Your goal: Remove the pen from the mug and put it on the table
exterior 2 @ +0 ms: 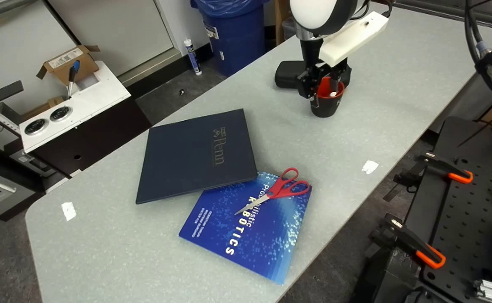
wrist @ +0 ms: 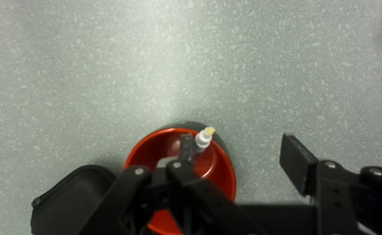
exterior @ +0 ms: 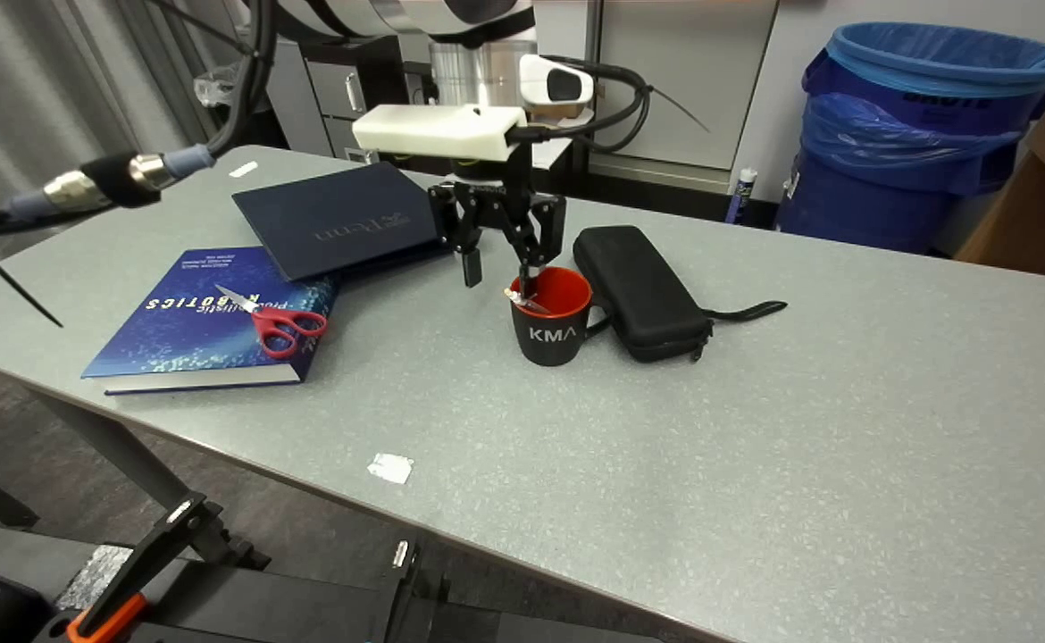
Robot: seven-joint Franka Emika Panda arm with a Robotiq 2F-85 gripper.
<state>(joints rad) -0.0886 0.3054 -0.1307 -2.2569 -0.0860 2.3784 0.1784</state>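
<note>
We've got the gripper (exterior: pixel 499 275) w/ its fingers (wrist: pixel 294 164) apart, one over the mouth of the mug (exterior: pixel 551 317), the other out past the rim above the table (exterior: pixel 755 446). The pen (wrist: pixel 204 140) is in the mug, leaning at the rim btwn the two, just beside the finger over the mug & well apart from the outer one; can't tell if it touches the near finger. Black case (exterior: pixel 643 290) lies next to the mug's handle.
</note>
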